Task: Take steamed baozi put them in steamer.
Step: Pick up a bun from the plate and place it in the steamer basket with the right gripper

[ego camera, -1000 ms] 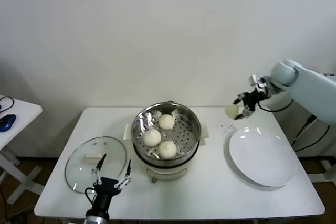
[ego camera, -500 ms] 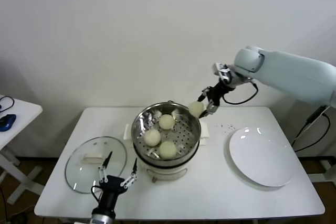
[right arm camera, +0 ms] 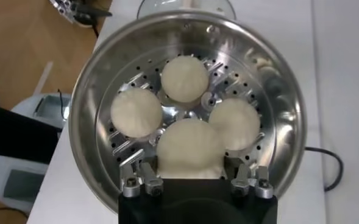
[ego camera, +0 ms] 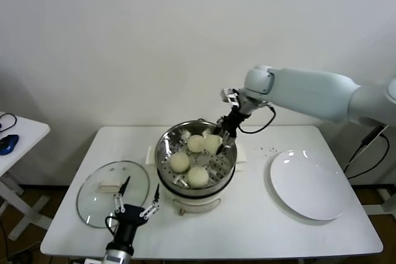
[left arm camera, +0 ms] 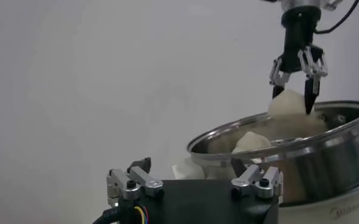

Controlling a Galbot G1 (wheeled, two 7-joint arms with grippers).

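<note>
Right gripper (ego camera: 221, 138): pinching the fourth bun (ego camera: 212, 143) over the steamer (ego camera: 228, 166), at its 2 o'clock.
Left gripper (ego camera: 135, 201): fingers spread, idle near the lid (ego camera: 93, 190).
Risk: releasing too high may bounce the bun onto its neighbours.

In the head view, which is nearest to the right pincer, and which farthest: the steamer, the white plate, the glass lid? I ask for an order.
From the right pincer, shut on a baozi:
1. Steamer, directly under it.
2. White plate, on the table's right side.
3. Glass lid, at the far left, near the left pincer.
</note>
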